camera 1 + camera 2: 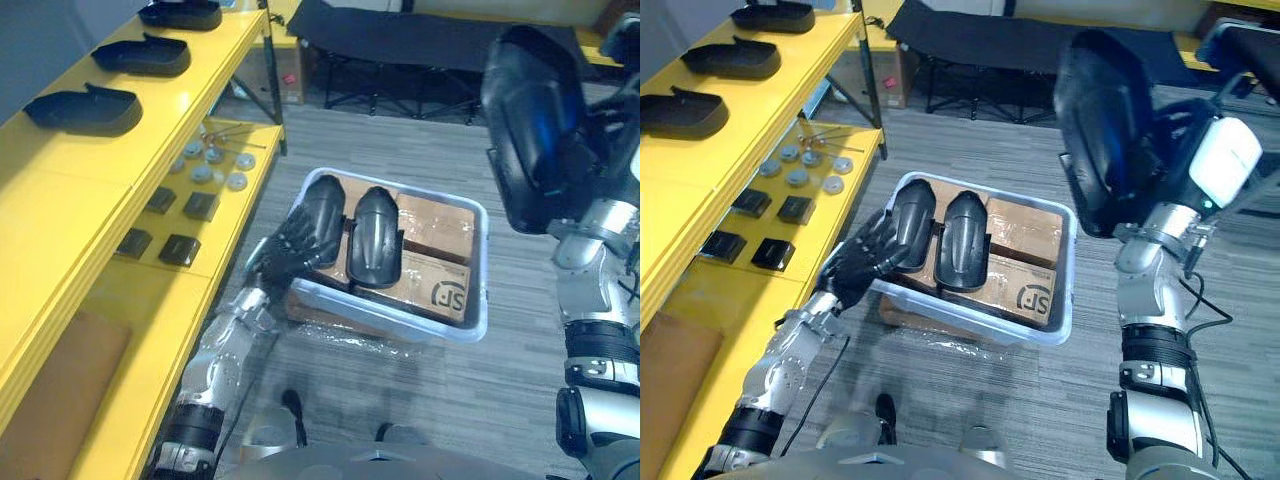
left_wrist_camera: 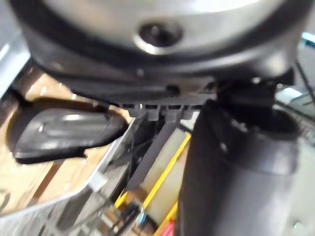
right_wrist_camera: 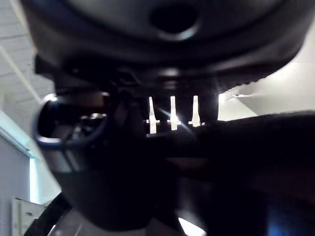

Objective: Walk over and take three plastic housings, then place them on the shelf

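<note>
R hand (image 1: 1200,150) is up high at the right w/ fingers curled round a big black housing (image 1: 1102,140), held roughly upright, well above the floor (image 1: 400,150) and clear of everything else. R wrist view is dark but shows the fingers wrapped on that same dark shell. On the floor in front sits a pale plastic bin (image 1: 484,270) w/ cardboard boxes (image 1: 440,230) inside. Two more black housings lie side by side on top of the boxes, touching or nearly so: the left bin housing (image 1: 325,215) and the right bin housing (image 1: 375,240), both lengthwise, pointing away from the robot. L hand (image 1: 285,250) is at the bin's near-left corner, fingers spread wide and fairly straight, tips in the air above the left bin housing, not closed round it. To the left stands a yellow shelf (image 1: 150,110). Its top board carries three black housings in a row, well apart: near shelf housing (image 1: 85,110), middle shelf housing (image 1: 142,55), far shelf housing (image 1: 182,14). The lower board has a cluster of small grey discs (image 1: 205,170) and, nearer the robot, a few small black blocks (image 1: 180,248). A dark folding cot (image 1: 400,40) stands at the back, beyond the bin.
</note>
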`<state>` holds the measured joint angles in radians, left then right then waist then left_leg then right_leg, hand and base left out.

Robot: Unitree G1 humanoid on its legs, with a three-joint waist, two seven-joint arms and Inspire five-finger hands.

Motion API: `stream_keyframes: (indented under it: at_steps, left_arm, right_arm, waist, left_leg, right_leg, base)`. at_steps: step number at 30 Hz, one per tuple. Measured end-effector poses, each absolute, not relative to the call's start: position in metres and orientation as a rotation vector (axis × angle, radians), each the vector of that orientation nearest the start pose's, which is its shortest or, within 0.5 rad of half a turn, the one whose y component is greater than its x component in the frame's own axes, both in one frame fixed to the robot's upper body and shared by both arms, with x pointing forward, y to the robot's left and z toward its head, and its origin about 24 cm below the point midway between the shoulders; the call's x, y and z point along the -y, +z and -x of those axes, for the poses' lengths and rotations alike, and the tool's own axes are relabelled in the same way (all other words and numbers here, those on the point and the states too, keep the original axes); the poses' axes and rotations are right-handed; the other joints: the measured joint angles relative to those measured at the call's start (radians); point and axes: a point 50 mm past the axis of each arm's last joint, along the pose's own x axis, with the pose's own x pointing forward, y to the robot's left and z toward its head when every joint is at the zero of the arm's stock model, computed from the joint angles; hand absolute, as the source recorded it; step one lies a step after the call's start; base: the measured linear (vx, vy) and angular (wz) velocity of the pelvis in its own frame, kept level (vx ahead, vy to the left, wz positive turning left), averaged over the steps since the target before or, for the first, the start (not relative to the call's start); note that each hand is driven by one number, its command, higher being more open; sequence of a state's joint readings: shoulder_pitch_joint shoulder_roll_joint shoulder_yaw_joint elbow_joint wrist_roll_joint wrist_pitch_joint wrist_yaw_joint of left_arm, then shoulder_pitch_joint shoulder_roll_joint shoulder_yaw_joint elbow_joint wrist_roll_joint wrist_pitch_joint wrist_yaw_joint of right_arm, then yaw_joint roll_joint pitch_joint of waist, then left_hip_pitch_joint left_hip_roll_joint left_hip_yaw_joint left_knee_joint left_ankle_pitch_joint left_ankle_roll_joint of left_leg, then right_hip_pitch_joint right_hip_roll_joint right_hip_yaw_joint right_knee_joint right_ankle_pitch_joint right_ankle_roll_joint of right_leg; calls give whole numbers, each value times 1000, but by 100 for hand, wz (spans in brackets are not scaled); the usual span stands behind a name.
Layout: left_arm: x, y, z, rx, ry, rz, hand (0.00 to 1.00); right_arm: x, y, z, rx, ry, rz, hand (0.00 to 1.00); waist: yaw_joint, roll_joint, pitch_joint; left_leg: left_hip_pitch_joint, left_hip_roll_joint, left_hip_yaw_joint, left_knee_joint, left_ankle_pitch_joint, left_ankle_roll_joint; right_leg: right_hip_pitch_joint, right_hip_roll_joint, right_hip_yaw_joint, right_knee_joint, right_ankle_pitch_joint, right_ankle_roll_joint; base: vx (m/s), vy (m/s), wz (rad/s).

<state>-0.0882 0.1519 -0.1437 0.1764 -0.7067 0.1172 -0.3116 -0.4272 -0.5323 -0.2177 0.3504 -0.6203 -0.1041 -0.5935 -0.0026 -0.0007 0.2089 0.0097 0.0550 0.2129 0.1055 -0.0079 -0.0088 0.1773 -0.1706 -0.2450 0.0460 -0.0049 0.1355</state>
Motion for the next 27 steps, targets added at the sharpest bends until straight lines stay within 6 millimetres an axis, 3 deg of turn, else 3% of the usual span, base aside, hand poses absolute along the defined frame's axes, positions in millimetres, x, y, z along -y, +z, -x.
stream_keyframes:
  at_steps: [5, 9, 13, 21, 27]
  left_arm:
    - [-106, 14, -261, -231, -514, 606, 100]
    - [-98, 10, -258, -258, -535, 647, 100]
    - [-84, 11, -257, -266, -574, 653, 100]
    - [-74, 24, -264, -229, -572, 671, 100]
    - [-66, 32, -270, -218, -586, 652, 100]
  right_arm:
    - [265, 164, -310, 578, -659, 950, 0]
    - [242, 154, -309, 627, -565, 905, 0]
    - [227, 138, -306, 619, -470, 879, 0]
    - [188, 98, -298, 530, -266, 829, 0]
    - [169, 88, -295, 527, -176, 798, 0]
  waist:
    - [-19, -3, -24]
    - [-27, 2, -31]
    - [-29, 14, -38]
    - [-26, 13, -39]
    - [-25, 11, -40]
  left_leg:
    - [28, -19, 13, -102, 53, 7]
    - [63, -27, 20, -193, 107, -1]
    - [69, -26, 23, -195, 120, 0]
    - [67, -29, 14, -195, 132, 7]
    - [65, -34, 10, -194, 135, 11]
  right_leg:
    - [-21, -1, 12, -18, 0, -1]
    - [-21, -1, 27, -34, -15, -23]
    - [-20, 1, 27, -30, -19, -26]
    - [-22, 0, 25, -31, -16, -23]
    - [-21, -1, 22, -31, -14, -20]
  base:
    - [-98, 22, -15]
    - [-94, -5, -8]
    - [-74, 4, -2]
    - [-25, 21, 3]
    - [0, 0, 0]
